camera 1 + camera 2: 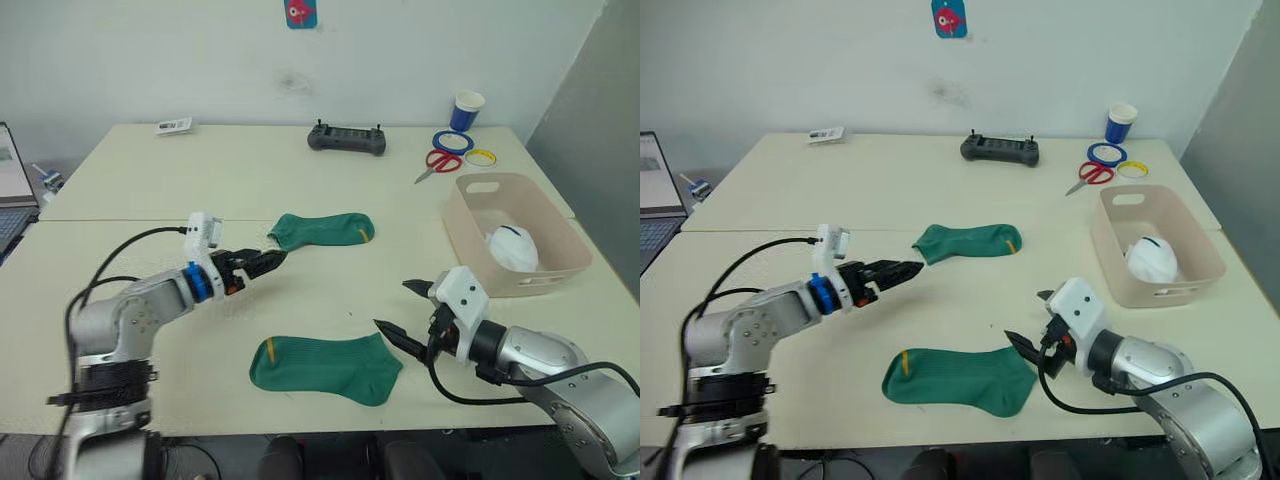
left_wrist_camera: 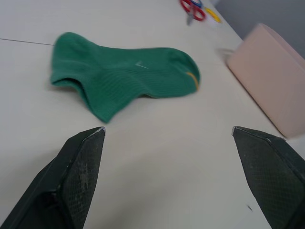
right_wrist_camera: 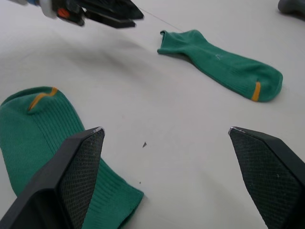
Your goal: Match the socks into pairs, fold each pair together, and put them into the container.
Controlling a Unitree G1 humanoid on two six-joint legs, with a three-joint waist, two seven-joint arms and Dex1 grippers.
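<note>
Both grippers, left (image 1: 270, 260) & right (image 1: 404, 310), fingers apart, empty; near green sock (image 1: 325, 367) soft, floppy, pinch at cuff beside right gripper

laptop (image 1: 12, 185) cut off at frame edge; white bundle (image 1: 512, 248) in container (image 1: 470, 232) too small to identify as socks.

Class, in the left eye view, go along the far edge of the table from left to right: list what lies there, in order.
White tag → black controller → red scissors → blue tape ring → paper cup → yellow ring.
</note>
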